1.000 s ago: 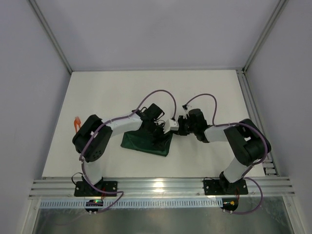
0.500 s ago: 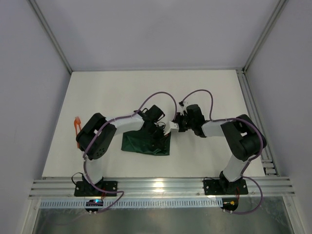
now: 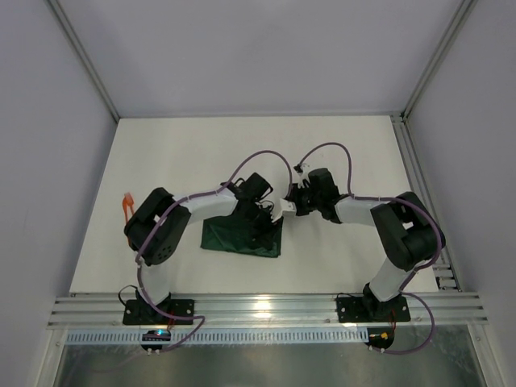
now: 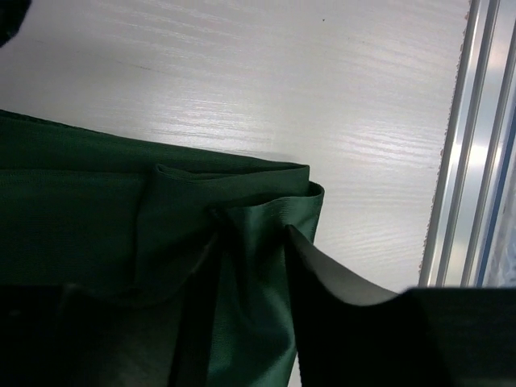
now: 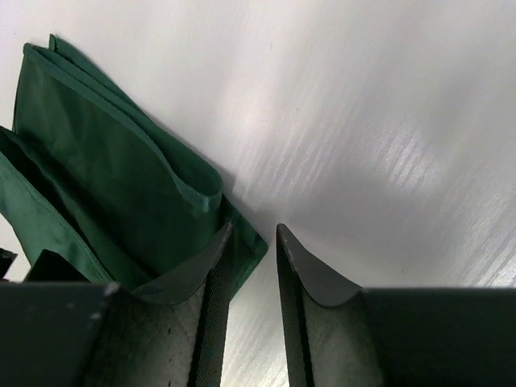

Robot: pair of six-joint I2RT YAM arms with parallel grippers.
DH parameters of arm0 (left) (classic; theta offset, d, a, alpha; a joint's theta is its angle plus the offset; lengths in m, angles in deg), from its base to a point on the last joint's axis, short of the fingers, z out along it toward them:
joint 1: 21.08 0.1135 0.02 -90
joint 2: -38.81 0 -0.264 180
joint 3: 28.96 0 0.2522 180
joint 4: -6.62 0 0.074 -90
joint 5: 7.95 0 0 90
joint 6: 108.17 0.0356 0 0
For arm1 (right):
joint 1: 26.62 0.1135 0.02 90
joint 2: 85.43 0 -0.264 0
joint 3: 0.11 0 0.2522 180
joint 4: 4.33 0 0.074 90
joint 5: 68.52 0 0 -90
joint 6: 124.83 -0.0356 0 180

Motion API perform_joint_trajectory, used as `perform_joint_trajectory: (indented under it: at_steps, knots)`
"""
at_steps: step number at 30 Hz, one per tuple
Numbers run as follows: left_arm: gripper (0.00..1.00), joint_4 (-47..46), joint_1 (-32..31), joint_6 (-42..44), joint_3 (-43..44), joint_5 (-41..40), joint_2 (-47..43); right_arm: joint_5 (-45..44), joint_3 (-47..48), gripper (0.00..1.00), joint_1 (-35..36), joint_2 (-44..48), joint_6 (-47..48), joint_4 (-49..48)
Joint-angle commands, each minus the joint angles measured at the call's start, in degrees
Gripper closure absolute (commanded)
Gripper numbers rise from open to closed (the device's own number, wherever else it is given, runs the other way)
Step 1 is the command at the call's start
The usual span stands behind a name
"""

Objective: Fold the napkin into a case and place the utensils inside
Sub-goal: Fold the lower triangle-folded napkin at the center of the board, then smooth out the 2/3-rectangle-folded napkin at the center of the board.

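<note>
I find the folded dark green cloth napkin (image 3: 238, 236) mid-frame on the white desk (image 3: 347, 153). The right end effector (image 5: 254, 234) stands slightly apart, empty, at the cloth's corner. The left end effector (image 4: 250, 242) straddles a fold; I cannot tell whether it grips.

The table (image 3: 177, 153) is viewed whole from high above its near edge, looking down and toward the far side. Both wrist views are taken from close above the surface — the right end of the napkin (image 3: 230, 239) is shared by all three.
</note>
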Motion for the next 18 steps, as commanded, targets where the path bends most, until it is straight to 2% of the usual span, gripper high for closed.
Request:
perform_joint_trajectory:
  at_steps: [1,2,5,11,15,16,18]
  knots:
    - [0.57,-3.52,-0.18,-2.40,1.03,-2.58,-4.44,-0.60,1.03,0.68,-0.21,3.18,1.21,0.33]
    - [0.50,-3.88,-0.18,-2.58,1.12,-3.02,-5.58,-1.04,-0.02,0.68,-0.21,4.76,1.21,0.42]
    - [0.43,-3.88,-0.09,-2.76,2.16,-3.91,-7.86,-1.48,-1.95,0.64,-0.21,8.79,1.21,1.03]
    - [0.41,2.53,1.67,-2.15,4.89,-4.60,-13.13,-0.96,-2.67,0.64,-0.03,14.44,2.08,5.33]
    - [0.48,7.89,7.10,-1.71,2.45,-7.33,-19.54,3.17,-1.52,0.64,1.46,14.53,3.57,6.40]
    - [0.55,8.77,11.21,-1.62,1.30,-7.51,-20.52,4.57,-0.56,0.64,2.25,14.09,4.10,6.57]
    - [0.60,9.57,15.80,-0.92,-3.17,-8.74,-22.89,4.58,1.37,0.66,5.41,11.91,6.38,7.89]
